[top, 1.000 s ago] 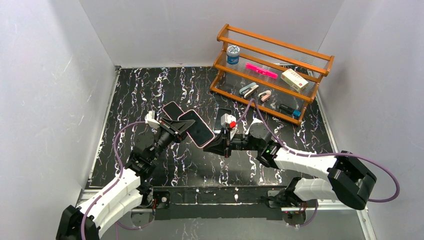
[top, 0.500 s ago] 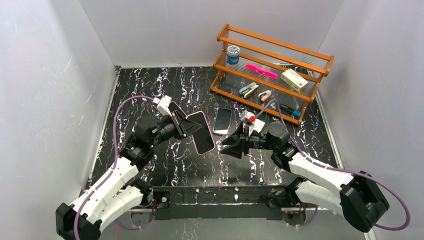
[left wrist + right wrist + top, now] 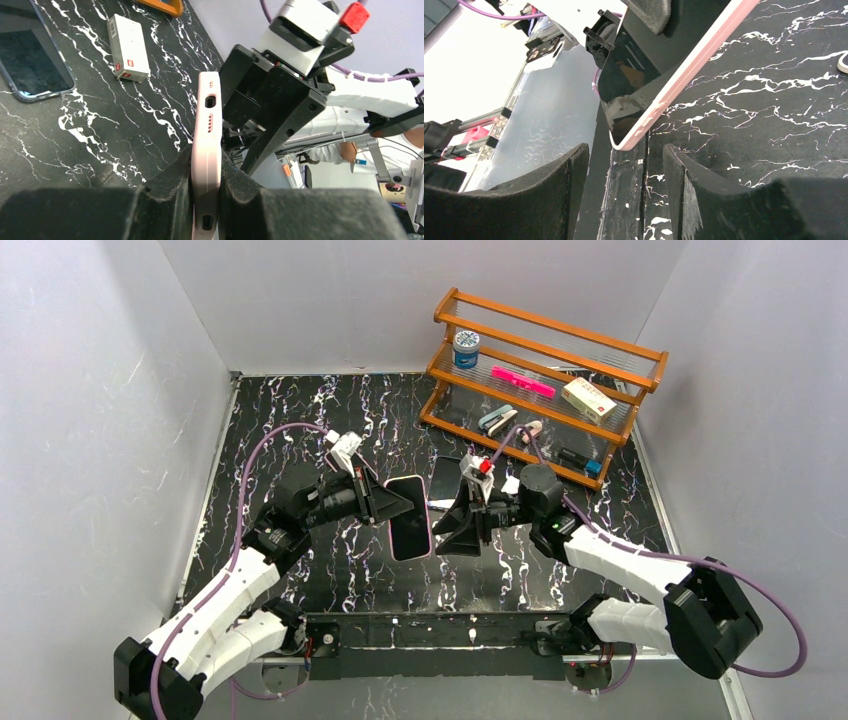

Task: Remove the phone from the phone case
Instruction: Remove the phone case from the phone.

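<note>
My left gripper (image 3: pixel 395 505) is shut on a pink phone case (image 3: pixel 408 530) and holds it above the middle of the table. The phone's dark screen (image 3: pixel 634 75) sits inside the pink rim (image 3: pixel 694 65). The left wrist view shows the case edge-on (image 3: pixel 206 125), clamped between both pads of the left gripper (image 3: pixel 206 167). My right gripper (image 3: pixel 448 530) stands open just right of the case. In the right wrist view the case's lower corner (image 3: pixel 621 144) hangs at the mouth of the right gripper (image 3: pixel 625 152), touching neither pad.
A second phone (image 3: pixel 30 55) in a dark case lies flat on the marble table, with a small white box (image 3: pixel 129 47) near it. A wooden shelf (image 3: pixel 545 390) holding small items stands at the back right. White walls close in both sides.
The right gripper has opened, pulled back right, then returned to the case's right edge. The left arm has swung the cased phone toward the centre and turned it more upright.
</note>
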`<action>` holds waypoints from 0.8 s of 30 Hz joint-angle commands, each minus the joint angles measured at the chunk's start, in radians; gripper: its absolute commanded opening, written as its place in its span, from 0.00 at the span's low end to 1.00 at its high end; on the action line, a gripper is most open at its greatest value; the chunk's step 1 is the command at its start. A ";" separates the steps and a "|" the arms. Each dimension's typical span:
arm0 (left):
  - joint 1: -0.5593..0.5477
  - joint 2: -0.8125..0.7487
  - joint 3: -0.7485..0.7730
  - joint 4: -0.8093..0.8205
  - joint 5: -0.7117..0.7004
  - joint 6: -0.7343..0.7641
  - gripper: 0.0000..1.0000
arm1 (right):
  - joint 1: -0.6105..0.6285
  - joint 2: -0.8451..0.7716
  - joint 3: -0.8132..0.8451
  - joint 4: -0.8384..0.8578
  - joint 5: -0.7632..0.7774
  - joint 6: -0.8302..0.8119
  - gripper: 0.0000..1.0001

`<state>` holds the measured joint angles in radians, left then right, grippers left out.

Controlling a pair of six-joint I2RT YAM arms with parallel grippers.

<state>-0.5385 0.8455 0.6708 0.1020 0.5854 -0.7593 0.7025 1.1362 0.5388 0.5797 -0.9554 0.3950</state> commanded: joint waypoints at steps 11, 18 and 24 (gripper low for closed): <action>0.003 0.009 0.043 0.160 0.096 -0.038 0.00 | 0.058 0.106 0.120 0.031 -0.109 -0.011 0.55; 0.003 0.000 0.032 0.176 0.106 -0.051 0.00 | 0.060 0.136 0.146 0.007 -0.128 -0.041 0.37; 0.003 0.013 0.028 0.164 0.090 -0.095 0.00 | 0.066 0.137 0.160 -0.066 -0.168 -0.148 0.06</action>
<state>-0.5411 0.8612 0.6708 0.2283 0.6811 -0.7712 0.7582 1.2766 0.6498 0.5266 -1.0637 0.3927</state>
